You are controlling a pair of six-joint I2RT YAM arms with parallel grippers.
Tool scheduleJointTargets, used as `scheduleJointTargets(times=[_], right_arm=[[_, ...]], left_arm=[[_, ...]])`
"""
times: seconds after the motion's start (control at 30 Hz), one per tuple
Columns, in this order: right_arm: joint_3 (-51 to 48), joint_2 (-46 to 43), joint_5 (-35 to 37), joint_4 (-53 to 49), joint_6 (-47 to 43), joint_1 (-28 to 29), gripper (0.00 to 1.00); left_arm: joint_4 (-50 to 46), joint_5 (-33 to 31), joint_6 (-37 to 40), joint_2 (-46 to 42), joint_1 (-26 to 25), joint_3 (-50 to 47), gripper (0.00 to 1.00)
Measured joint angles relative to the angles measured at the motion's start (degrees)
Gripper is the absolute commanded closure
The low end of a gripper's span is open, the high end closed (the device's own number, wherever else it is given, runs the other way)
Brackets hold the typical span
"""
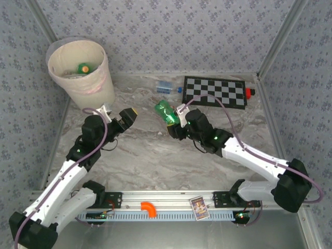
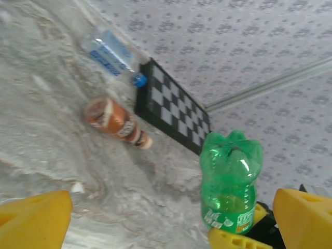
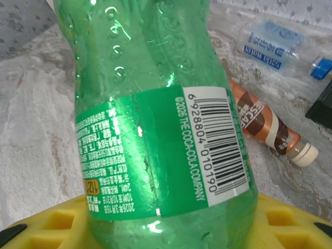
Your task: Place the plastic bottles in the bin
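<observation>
The right gripper [image 1: 175, 120], just right of centre in the top view, is clamped on a translucent green plastic bottle [image 1: 166, 111], its yellow fingers [image 3: 49, 225] closed on the end nearest the green printed label, with the lumpy base pointing away toward the upper left. The left gripper [image 2: 171, 212] sits left of centre, just below the tall round pale peach bin with a clear liner [image 1: 92, 85], its yellow jaws spread wide with nothing between them. Inside the bin, in the upper left corner, lies an orange-capped green bottle [image 1: 83, 68]. A clear plastic bottle with a blue cap and blue label [image 1: 167, 87] lies on the grey marbled table [image 1: 145, 155] at upper centre, its cap just beside the left end of the black-and-white checkerboard [image 1: 215, 92]. In the left wrist view, a small brown-labelled bottle with a pale cap [image 2: 115, 122] lies on its side near that same end of the board, apart from the clear one.
</observation>
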Motion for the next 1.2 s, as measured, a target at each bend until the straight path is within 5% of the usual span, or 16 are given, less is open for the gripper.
scheduleJointTargets(times=[0.37, 0.63, 1.2], right_arm=[[-0.15, -3.89, 1.53, -0.17, 0.46, 4.46, 0.60], [0.24, -3.87, 3.02, -0.74, 0.46, 6.25, 0.59], [2.45, -2.51, 4.70, -1.31, 0.42, 9.66, 0.57]], left_arm=[[13.16, 6.64, -2.80, 8.41, -4.94, -0.02, 0.03], [16.68, 7.02, -0.31, 12.15, -11.50, 1.27, 0.04], [21.11, 5.49, 0.15, 17.66, -14.69, 3.63, 0.20]])
